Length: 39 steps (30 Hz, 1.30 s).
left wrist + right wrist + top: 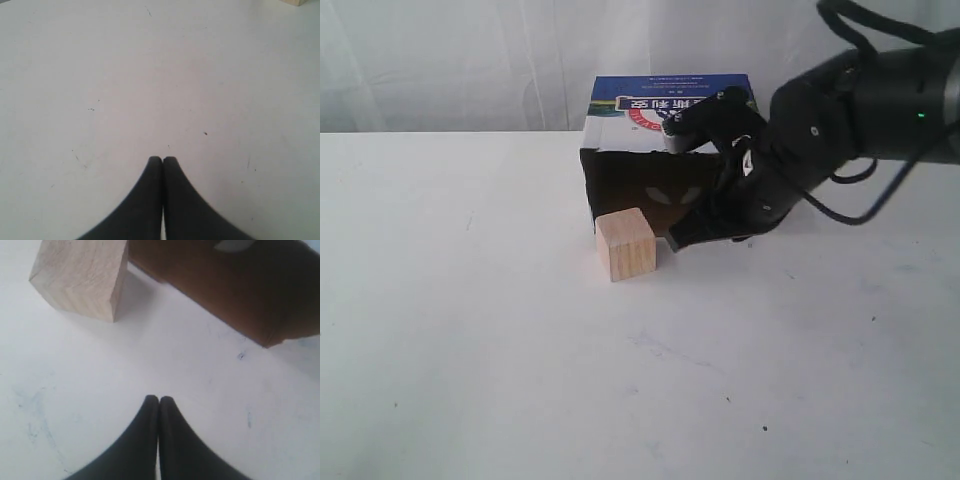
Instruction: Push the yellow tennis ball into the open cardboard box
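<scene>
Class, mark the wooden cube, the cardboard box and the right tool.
wooden cube [629,254]: exterior view, front face.
cardboard box [622,100]: exterior view, printed top.
right tool [159,400]: right wrist view, between its closed fingertips.

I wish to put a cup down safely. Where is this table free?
The table is bare on the near side, in front of the wooden cube, and left of the open cardboard box. Crowded at the box's opening, where the cube and the shut right gripper sit close together.
</scene>
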{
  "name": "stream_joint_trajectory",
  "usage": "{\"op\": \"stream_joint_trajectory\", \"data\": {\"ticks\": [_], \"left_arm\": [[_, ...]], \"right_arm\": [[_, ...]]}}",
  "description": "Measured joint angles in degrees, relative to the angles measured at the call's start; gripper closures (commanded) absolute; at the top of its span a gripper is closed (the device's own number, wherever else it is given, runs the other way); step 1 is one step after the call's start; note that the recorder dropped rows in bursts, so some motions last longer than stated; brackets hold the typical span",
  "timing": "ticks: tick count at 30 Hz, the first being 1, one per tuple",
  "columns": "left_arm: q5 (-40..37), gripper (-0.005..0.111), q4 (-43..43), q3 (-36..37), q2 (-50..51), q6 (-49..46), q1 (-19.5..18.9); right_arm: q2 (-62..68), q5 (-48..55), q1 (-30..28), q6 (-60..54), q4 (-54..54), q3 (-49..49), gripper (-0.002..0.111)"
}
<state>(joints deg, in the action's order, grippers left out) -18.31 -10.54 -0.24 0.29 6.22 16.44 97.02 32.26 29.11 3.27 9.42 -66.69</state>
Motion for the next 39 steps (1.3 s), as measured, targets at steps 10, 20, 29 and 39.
{"op": "stream_joint_trajectory", "data": {"ticks": [10, 20, 29, 39], "left_arm": [[0.0, 0.107, 0.0, 0.0, 0.0, 0.0, 0.0], [0.0, 0.107, 0.0, 0.0, 0.0, 0.0, 0.0], [0.0, 0.107, 0.0, 0.0, 0.0, 0.0, 0.0], [0.0, 0.107, 0.0, 0.0, 0.0, 0.0, 0.0]], "right_arm": [[-21.7, -15.4, 0.0, 3.1, -1.1, 24.0, 0.108], [-24.6, -43.3, 0.0, 3.2, -3.3, 39.2, 0.108], [-33.8, -44.9, 0.0, 3.2, -3.3, 44.6, 0.108], [-57.8, -21.5, -0.6, 3.2, -3.4, 46.5, 0.108]]}}
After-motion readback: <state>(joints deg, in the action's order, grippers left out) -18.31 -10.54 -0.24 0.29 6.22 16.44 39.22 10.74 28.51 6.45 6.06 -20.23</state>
